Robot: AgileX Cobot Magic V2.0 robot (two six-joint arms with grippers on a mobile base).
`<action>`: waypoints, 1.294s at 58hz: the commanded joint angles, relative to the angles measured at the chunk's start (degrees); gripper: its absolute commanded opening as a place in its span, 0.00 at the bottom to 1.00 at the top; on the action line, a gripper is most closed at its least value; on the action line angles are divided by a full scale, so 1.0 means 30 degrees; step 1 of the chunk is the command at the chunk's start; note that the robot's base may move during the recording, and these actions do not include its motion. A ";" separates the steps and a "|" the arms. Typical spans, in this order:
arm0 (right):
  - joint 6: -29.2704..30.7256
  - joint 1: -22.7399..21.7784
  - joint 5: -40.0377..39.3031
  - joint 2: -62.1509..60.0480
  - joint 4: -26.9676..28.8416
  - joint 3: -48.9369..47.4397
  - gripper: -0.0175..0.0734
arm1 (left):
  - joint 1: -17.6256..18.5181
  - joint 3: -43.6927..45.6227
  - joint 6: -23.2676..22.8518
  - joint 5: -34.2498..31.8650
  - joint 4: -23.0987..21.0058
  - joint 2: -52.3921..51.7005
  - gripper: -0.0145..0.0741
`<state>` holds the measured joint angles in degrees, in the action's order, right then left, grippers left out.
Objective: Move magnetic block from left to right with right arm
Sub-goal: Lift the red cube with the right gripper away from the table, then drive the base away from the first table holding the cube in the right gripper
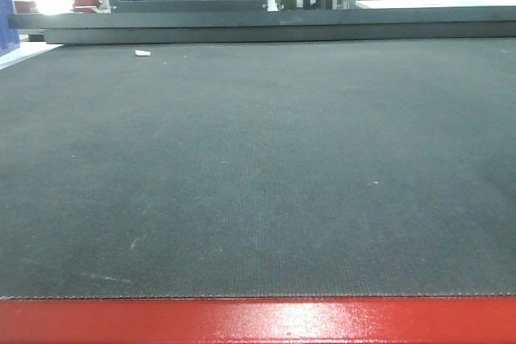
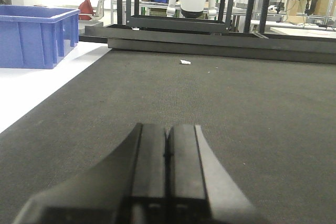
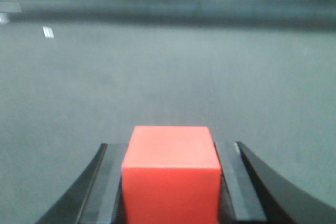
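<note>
Red magnetic block (image 3: 171, 177) is clamped between the fingers of the right gripper (image 3: 171, 153). Left gripper (image 2: 168, 129) sits well above the bench (image 2: 262, 103), jaws pressed together.

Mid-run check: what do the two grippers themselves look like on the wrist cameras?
The left gripper has two black, flat-faced fingers with sloping dark-grey outer flanks. The right gripper looks alike: black fingers curving outward, with lighter grey strips along their inner faces. No cables or markings show.

Dark mat (image 1: 258, 167), blue bin (image 2: 37, 35)
</note>
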<state>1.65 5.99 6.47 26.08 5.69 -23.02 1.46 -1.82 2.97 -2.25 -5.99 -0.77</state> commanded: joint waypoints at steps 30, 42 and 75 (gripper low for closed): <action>0.0216 -0.0132 -0.0841 -0.3206 0.0038 -0.0543 0.50 | -0.0021 -0.0147 0.0004 -0.1654 -0.0089 -0.0228 0.02; 0.0216 -0.0132 -0.0841 -0.3206 0.0038 -0.0543 0.50 | -0.0021 -0.0147 0.0004 -0.1654 -0.0089 -0.0228 0.02; 0.0216 -0.0132 -0.0841 -0.3206 0.0038 -0.0543 0.50 | -0.0021 -0.0147 0.0004 -0.1654 -0.0089 -0.0228 0.02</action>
<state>1.65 5.99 8.76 16.06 5.69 -23.02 1.46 -1.82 2.97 -2.25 -5.99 -0.77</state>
